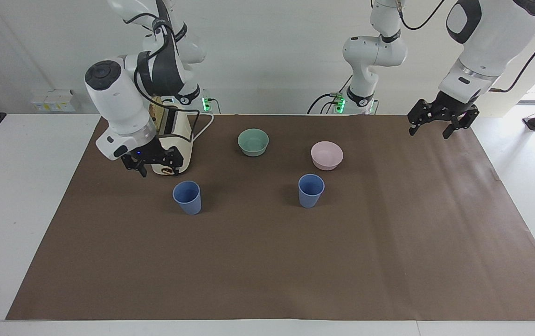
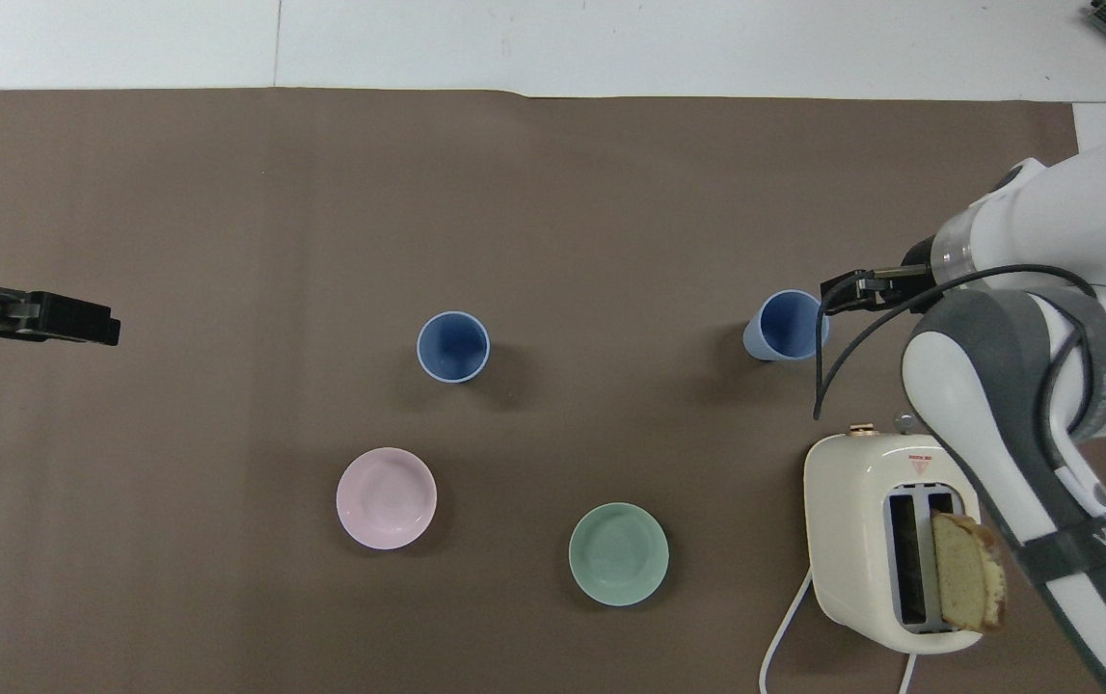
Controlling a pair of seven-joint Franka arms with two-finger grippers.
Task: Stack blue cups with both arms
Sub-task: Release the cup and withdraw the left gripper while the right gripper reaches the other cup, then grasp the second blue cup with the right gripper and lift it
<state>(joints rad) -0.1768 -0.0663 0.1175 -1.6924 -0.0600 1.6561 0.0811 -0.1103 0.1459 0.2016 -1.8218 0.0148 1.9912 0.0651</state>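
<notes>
Two blue cups stand upright and apart on the brown mat. One (image 1: 187,197) is toward the right arm's end, just farther from the robots than the toaster; it also shows in the overhead view (image 2: 786,326). The other (image 1: 311,190) stands just farther from the robots than the pink bowl, and also shows from overhead (image 2: 453,346). My right gripper (image 1: 159,169) is open and empty, coming down but still well above the first cup's rim, not touching it; from overhead (image 2: 834,294) it sits at that rim. My left gripper (image 1: 429,133) is open and empty, raised over the mat's edge at the left arm's end, seen also from overhead (image 2: 101,331).
A cream toaster (image 1: 170,140) with a bread slice (image 2: 967,583) sticking out stands near the robots at the right arm's end. A mint-green bowl (image 1: 253,141) and a pink bowl (image 1: 327,155) sit nearer to the robots than the cups. The brown mat (image 1: 267,261) covers the table.
</notes>
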